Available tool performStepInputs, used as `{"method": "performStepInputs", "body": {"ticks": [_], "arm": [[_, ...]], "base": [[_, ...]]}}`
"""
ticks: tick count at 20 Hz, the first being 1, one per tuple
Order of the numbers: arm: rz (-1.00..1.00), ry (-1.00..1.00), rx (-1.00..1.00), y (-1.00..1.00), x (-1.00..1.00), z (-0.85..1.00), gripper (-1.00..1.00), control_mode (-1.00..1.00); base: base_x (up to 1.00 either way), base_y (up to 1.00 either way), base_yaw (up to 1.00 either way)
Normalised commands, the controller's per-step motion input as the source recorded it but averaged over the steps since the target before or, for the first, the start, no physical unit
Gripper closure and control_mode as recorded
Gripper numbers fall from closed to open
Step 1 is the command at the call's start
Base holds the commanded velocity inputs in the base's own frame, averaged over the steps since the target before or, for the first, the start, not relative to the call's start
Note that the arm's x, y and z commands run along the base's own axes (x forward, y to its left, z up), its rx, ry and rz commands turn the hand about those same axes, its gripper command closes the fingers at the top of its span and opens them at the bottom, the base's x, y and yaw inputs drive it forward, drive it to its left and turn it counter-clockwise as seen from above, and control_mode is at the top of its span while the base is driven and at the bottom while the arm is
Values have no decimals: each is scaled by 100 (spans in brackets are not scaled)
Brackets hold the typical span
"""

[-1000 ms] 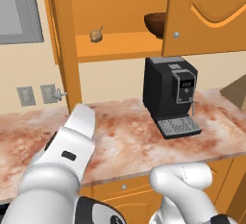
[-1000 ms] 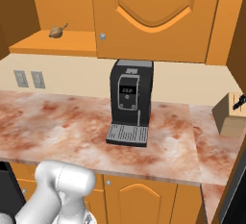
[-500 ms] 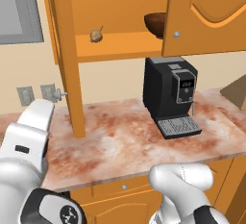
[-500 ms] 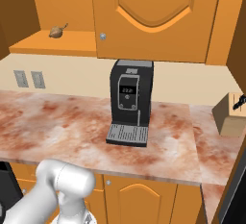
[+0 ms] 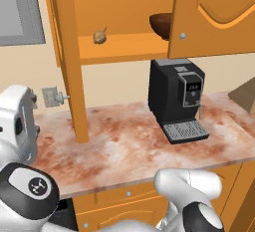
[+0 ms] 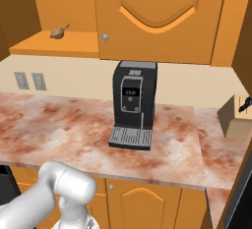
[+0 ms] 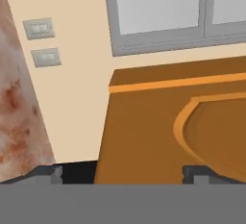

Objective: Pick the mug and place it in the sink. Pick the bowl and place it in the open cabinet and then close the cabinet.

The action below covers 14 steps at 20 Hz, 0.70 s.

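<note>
My fingers point(image 7: 47, 174) stand spread wide with nothing between them; my gripper point(image 7: 123, 175) faces the arched-panel outer face of the open cabinet door point(image 7: 178, 131), which lies ahead of and between the two tips. Beyond the door, further along my line of sight, run a cream wall with two wall plates point(image 7: 42, 43) and a grey-framed window point(image 7: 158, 14). The marbled counter point(image 7: 14, 117) runs past my one finger's outer side. Well away from my fingers, the bowl point(image 5: 160, 25) sits on the cabinet point(image 5: 119, 47) shelf, partly hidden behind the closed door's edge. A small tan bulb point(image 5: 100, 37) rests on the same shelf. A black coffee machine point(image 5: 177, 99) stands on the counter below.
</note>
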Motion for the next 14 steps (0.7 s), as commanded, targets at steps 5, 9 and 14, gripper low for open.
{"method": "performStepInputs", "body": {"ticks": [5, 9, 14], "arm": [[-5, 0, -19, 25, 66, -1, -100, -100], [-8, 0, -17, 11, 38, -1, -100, -100], [-9, 0, -12, 0, 14, 0, -100, -100]], "base": [[0, 0, 0], [0, 0, 0], [0, 0, 0]]}}
